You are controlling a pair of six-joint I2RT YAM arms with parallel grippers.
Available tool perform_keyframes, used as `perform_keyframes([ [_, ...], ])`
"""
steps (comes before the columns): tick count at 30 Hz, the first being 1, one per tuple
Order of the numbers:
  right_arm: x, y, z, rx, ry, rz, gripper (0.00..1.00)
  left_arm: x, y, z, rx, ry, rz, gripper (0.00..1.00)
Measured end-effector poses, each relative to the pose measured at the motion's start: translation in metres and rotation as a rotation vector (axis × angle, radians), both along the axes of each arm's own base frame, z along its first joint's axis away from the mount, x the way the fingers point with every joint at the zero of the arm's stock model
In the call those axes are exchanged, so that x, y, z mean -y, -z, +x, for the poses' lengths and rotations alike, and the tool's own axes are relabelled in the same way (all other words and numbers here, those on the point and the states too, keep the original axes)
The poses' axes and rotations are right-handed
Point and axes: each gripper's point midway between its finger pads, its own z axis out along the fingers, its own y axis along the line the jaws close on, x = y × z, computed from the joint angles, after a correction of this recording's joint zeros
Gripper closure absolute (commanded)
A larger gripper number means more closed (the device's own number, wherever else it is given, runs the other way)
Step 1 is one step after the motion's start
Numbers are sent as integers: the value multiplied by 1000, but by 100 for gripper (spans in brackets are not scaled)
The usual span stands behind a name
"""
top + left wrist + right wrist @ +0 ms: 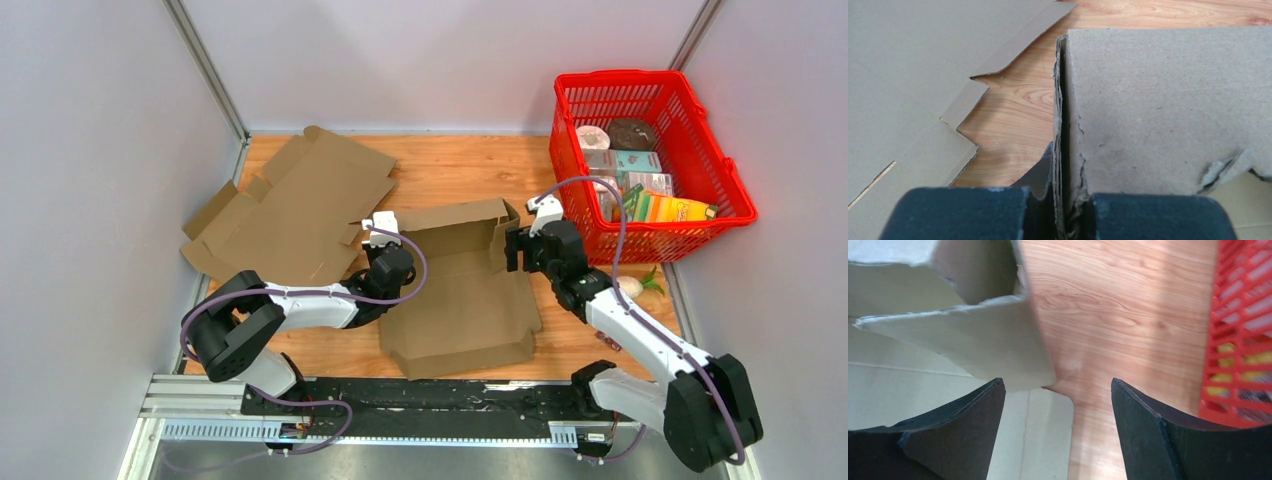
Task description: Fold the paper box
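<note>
The brown paper box [460,290] lies in the middle of the table, partly folded, with its back and side walls raised. My left gripper [385,262] is shut on the box's left wall. In the left wrist view that doubled cardboard wall [1070,125] stands upright, pinched in the gripper [1063,215]. My right gripper [518,248] is open at the box's right wall. In the right wrist view the gripper [1058,405] is empty, with the raised right flap [973,335] just ahead of its left finger [958,435].
A second, flat cardboard sheet [290,205] lies at the back left and shows in the left wrist view [908,75]. A red basket [735,195] of groceries stands at the back right, close to my right arm [1243,340]. A small white and green item [635,285] lies beside that arm.
</note>
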Motion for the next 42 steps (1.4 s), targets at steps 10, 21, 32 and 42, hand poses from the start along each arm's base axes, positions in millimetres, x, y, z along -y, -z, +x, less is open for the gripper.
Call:
perform_keyframes([
  [10,-35,10,22,148,-227,-11,47,1,0,0,0,8,5,100],
  [21,-64,12,46,150,-326,5,43,-7,0,0,5,-21,27,100],
  [32,-55,8,54,182,-127,-51,46,0,0,-1,1,11,12,100],
  [42,-54,7,64,167,-18,-32,48,0,0,-1,1,12,15,100],
])
